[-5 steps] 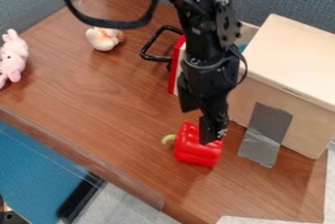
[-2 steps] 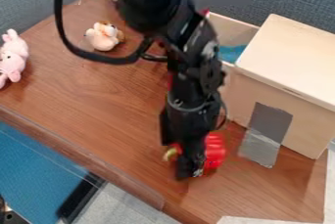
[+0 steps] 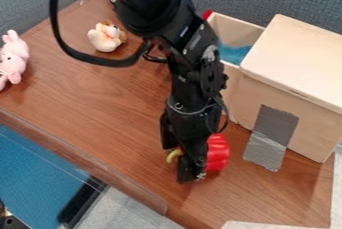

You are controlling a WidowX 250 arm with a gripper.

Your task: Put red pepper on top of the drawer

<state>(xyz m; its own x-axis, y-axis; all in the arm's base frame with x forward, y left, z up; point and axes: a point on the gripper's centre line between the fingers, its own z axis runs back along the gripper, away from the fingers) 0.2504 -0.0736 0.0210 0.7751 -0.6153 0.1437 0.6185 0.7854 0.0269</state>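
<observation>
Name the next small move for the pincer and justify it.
Probably secure a grip on the red pepper before any lift: the pincer is low at its stem side, partly covering it, and the pepper appears to be down on the table, not on the drawer unit.

One wooden box [image 3: 294,48] has one open drawer [image 3: 242,21], one tape strip [image 3: 270,135] on its face, one red pepper [image 3: 218,152] and one gripper [image 3: 192,174] near it, and two soft toys [image 3: 13,62] well apart.
</observation>
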